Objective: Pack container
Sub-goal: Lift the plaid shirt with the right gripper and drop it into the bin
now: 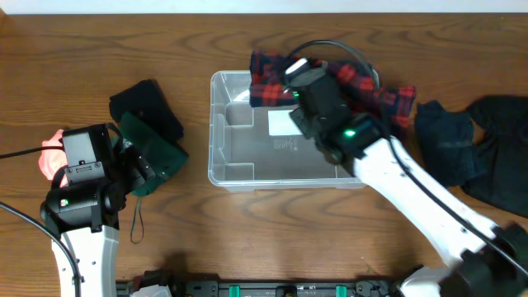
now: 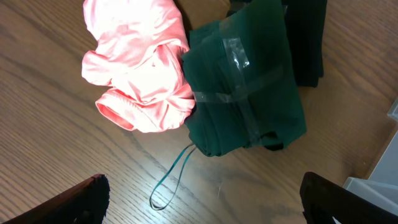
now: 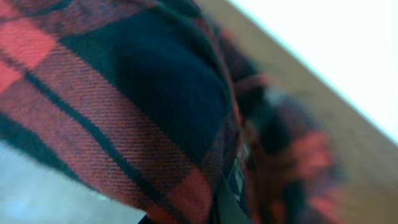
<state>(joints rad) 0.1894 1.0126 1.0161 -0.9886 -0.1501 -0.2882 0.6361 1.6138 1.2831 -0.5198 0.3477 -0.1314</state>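
Wooden table [image 1: 247,239], seen from overhead.

- White right arm [image 1: 412,190] reaches in from the near right corner. Right gripper [image 1: 289,82] sits over the far rim of the container [image 1: 239,169]. Wrist view is blurred and filled with cloth, its fingers clamped on the plaid cloth.
- Container: clear bin at table centre, upright, white label [image 1: 285,122] on its base. Base is otherwise bare.
- Dark garments [image 1: 478,148] heaped at the right, just beside the container's right end.
- Red-and-black plaid cloth [image 1: 371,87] held in the air by the right gripper over the container's far side, trailing off to the right.
- Green folded bundle [image 2: 249,81], bound with clear tape, left of the container.
- Black garment [image 1: 148,103] touching the bundle on its far side.
- Pink garment [image 2: 140,68] against the bundle's left side.
- Thin green cord loop [image 2: 171,183] on the wood near the bundle.
- Left gripper [image 2: 204,183] hovers above the cord, fingers [image 2: 93,196] spread wide, grasping nothing.
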